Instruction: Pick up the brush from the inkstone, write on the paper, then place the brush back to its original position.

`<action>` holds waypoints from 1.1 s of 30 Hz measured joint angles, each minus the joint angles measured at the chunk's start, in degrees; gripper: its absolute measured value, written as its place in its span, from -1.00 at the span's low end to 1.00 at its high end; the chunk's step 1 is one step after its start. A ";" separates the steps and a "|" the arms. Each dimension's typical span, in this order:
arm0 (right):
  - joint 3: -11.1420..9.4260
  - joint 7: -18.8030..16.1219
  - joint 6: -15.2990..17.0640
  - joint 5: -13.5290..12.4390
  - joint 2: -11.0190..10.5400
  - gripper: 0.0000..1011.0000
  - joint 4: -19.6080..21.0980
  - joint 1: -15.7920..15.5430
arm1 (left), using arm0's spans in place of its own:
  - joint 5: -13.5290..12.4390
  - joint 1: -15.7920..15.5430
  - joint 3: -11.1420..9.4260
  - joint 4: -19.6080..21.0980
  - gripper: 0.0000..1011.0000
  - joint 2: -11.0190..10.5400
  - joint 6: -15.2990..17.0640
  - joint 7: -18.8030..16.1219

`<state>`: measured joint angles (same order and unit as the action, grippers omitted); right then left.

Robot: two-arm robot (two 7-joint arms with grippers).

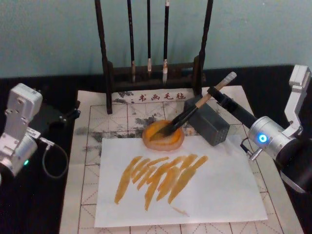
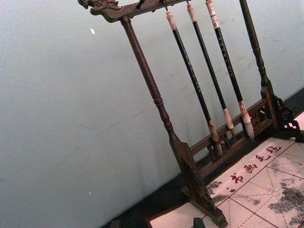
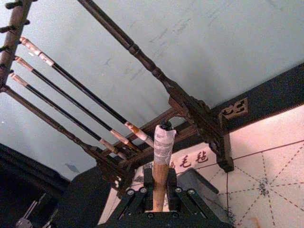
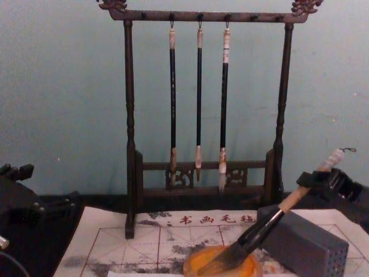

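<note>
On the inkstone (image 1: 152,142) the brush (image 1: 187,116) rests, handle clamped in the right gripper (image 1: 215,94) — paper (image 1: 224,190) streaked, so likely the return step — next, release; left arm (image 1: 19,131) parked.

In the chest view the inkstone (image 4: 245,265) is cut off by the lower edge. Part of the handle of the brush (image 1: 191,112) is hidden within the jaws of the right gripper (image 1: 215,93). The top of the brush rack (image 1: 104,63) is cropped by the head view's upper edge.

Orange strokes (image 1: 161,178) streak the white sheet (image 1: 224,190); the inkstone (image 1: 163,145) is orange-yellow, the mat (image 1: 85,165) red-gridded.
</note>
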<state>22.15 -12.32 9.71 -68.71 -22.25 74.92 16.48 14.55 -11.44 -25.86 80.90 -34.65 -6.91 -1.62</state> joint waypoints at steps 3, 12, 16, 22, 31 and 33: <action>0.12 0.13 0.22 -0.42 -0.16 -0.64 -0.24 0.16 | 0.00 0.00 0.00 0.00 0.98 0.00 0.00 0.00; 0.73 0.49 1.03 -1.95 -0.94 -0.64 -0.84 0.58 | 0.00 0.00 0.00 0.00 0.98 0.00 0.00 0.00; 0.97 0.75 1.41 -2.73 -1.22 -0.64 -0.88 0.74 | 0.00 0.00 0.00 0.00 0.98 0.00 0.00 0.00; 1.14 0.84 1.53 -3.06 -1.32 -0.64 -0.89 0.79 | 0.00 0.00 0.00 0.00 0.98 0.00 0.00 0.00; 1.14 0.79 1.53 -2.85 -1.27 -0.64 -0.89 0.75 | 0.00 0.00 0.00 0.00 0.98 0.00 0.00 0.00; 1.13 0.78 1.53 -2.82 -1.26 -0.64 -0.87 0.75 | 0.00 0.00 0.00 0.00 0.98 0.00 0.00 0.00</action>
<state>23.28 -11.55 11.24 -71.53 -23.51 74.04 17.23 14.55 -11.43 -25.86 80.90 -34.65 -6.91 -1.62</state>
